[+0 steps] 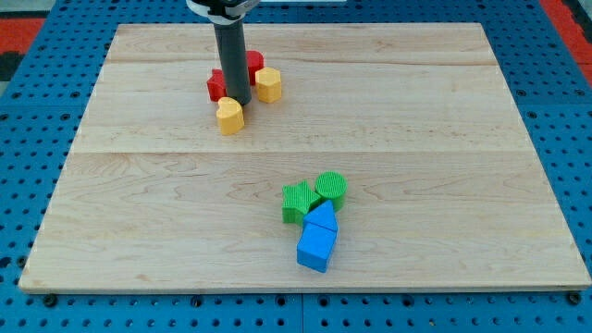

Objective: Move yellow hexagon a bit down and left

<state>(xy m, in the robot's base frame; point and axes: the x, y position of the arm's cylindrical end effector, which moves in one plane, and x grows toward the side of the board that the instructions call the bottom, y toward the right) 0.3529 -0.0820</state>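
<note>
In the camera view, the wooden board (305, 157) fills most of the frame. The rod (231, 55) comes down from the view's top, left of centre, and my tip (239, 99) rests on the board in the upper left; it has no jaws to spread or close.

The yellow hexagon (268, 84) sits just to the right of my tip and slightly above it, close but seemingly not touching. A second yellow block (229, 116), its shape unclear, lies just below my tip and a little left. Red blocks (217, 85) sit behind the rod, showing on both its sides, shapes partly hidden.

Well apart, in the lower centre, are a green star-like block (297, 201), a green cylinder (331, 189) touching it, and below them two blue blocks (317, 242).
</note>
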